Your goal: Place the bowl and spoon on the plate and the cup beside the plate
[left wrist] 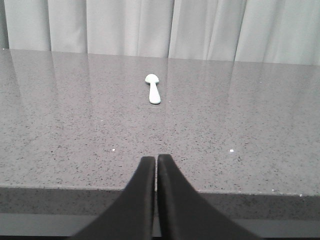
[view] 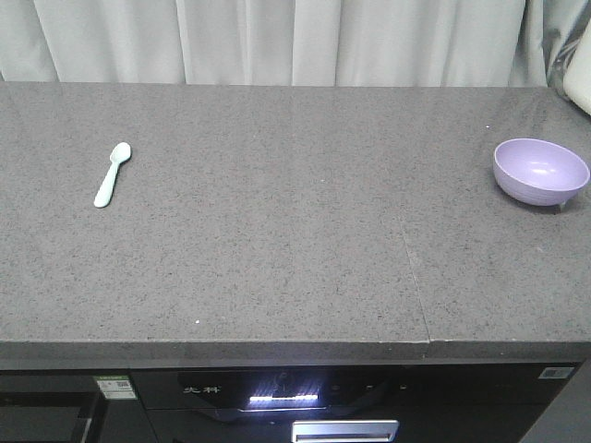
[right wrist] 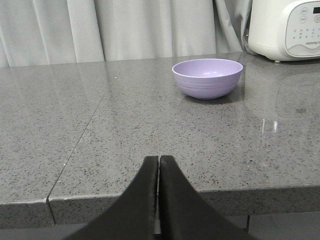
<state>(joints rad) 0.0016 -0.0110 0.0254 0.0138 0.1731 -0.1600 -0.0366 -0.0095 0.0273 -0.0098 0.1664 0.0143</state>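
Nearest, below front edge of bench [view: 295, 240]: dark cabinet front [view: 443, 392] w/ lit display [view: 284, 399], pale handle [view: 344, 430] under it, green label [view: 114, 387] at left.

Left jaws: closed tip to tip, gripping nothing. Over near bench edge, aimed down the line of the spoon [left wrist: 153, 89].
Right jaws: likewise closed, gripping nothing. Over near bench edge, aimed twd the bowl [right wrist: 207, 78], which sits slightly right of their line.

Bench top: grey speckled stone, glossy. Seam [view: 417, 277] running near to far thru right half.

Spoon [view: 112, 174]: flat on bench, left side, about mid-depth. Head twd far side, handle twd near edge, slightly slanted in front view. Touching nothing. Well ahead of left jaws.

Bowl [view: 541, 171]: upright on bench, far right, close to right border of front view. Mouth up, smooth purple inside visible. Well apart from spoon, most of bench width btwn them. Well ahead of right jaws.

Beyond bowl, far right corner: white cooker [right wrist: 285, 27] w/ button panel, standing on bench, near bowl, apart from it.

Farthest: pale pleated curtain [view: 277, 41] hanging along back edge of bench, full width.
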